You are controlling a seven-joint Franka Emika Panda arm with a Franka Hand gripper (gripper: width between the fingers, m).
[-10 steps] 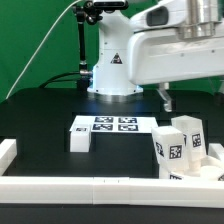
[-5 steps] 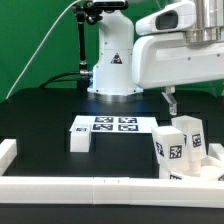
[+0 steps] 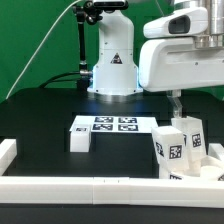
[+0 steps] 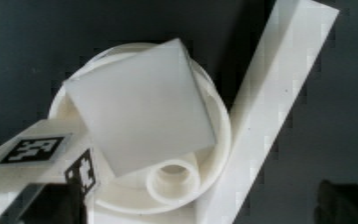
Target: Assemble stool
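The stool's round white seat [image 4: 179, 172] lies against the rail at the exterior view's lower right [image 3: 207, 168]. Two blocky tagged legs [image 3: 171, 150] [image 3: 190, 134] stand upright on or at it; I cannot tell which. One leg [image 4: 149, 105] fills the middle of the wrist view, no tag showing on it. A third leg [image 3: 80, 136] lies beside the marker board. My gripper [image 3: 177, 107] hangs just above the standing legs. It is open [image 4: 202, 205], its dark fingers [image 4: 66, 196] wide apart over the seat and holding nothing.
The marker board [image 3: 106, 125] lies flat in front of the robot's base [image 3: 112, 80]. Long white border rails [image 3: 90, 186] run along the front edge and the left side [image 3: 8, 150]. One rail [image 4: 293, 90] passes close beside the seat.
The arm has barely moved and still sits over the standing legs and seat. The gripper stayed open. No part has moved.
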